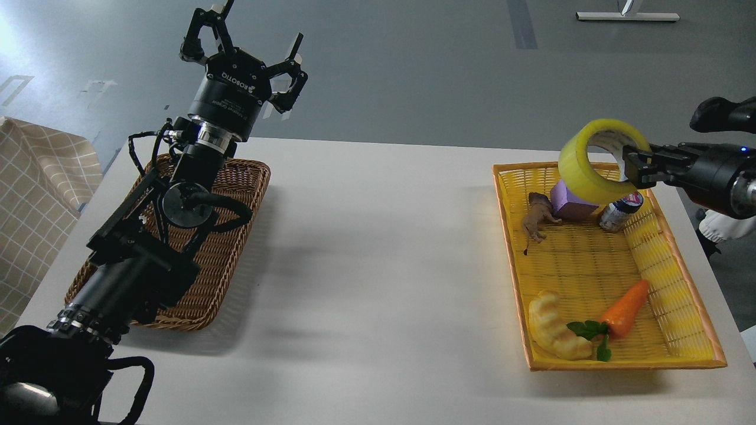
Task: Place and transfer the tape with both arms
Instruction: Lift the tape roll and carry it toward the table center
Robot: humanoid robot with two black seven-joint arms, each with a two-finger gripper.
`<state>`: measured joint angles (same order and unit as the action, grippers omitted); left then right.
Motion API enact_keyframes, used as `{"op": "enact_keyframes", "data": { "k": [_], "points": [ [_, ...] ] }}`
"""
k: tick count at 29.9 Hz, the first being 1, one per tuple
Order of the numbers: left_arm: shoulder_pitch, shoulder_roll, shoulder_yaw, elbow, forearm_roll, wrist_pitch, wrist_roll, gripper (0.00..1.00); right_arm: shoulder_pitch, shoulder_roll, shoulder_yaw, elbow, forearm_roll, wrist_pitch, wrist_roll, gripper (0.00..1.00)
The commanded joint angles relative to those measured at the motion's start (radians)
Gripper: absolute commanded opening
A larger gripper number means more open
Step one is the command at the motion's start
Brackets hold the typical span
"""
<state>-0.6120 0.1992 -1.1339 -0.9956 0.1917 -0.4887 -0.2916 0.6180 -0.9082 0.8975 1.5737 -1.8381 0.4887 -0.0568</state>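
Note:
The tape, a wide yellow roll with a pale inner core, hangs in the air above the far end of the yellow basket. My right gripper comes in from the right and is shut on the roll's right rim. My left gripper is raised high above the far end of the brown wicker basket, its fingers spread open and empty.
The yellow basket holds a purple block, a small jar, a brown toy animal, a croissant toy and a toy carrot. A checked cloth lies at the left table edge.

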Motion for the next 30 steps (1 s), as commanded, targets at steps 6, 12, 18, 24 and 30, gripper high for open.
{"op": "enact_keyframes", "data": {
  "k": [6, 12, 18, 24, 30],
  "points": [
    [0.0, 0.0, -0.001, 0.0, 0.0, 0.0, 0.0, 0.98, 0.117, 0.201, -0.066, -0.017, -0.016, 0.0, -0.009, 0.0],
    [0.001, 0.0, 0.0, 0.0, 0.0, 0.0, 0.0, 0.98, 0.203, 0.331, -0.224, -0.084, -0.024, 0.0, -0.012, 0.0],
    [0.001, 0.0, 0.003, 0.0, 0.0, 0.0, 0.0, 0.98, 0.232, 0.465, -0.296, -0.2, -0.027, 0.0, -0.012, 0.0],
    [0.001, 0.0, 0.002, 0.0, 0.0, 0.0, 0.0, 0.98, 0.255, 0.566, -0.38, -0.303, -0.047, 0.0, -0.012, 0.0],
    [0.001, -0.001, 0.003, 0.0, 0.0, 0.0, 0.0, 0.98, 0.253, 0.63, -0.437, -0.365, -0.049, 0.0, -0.012, 0.0]
  ]
}}
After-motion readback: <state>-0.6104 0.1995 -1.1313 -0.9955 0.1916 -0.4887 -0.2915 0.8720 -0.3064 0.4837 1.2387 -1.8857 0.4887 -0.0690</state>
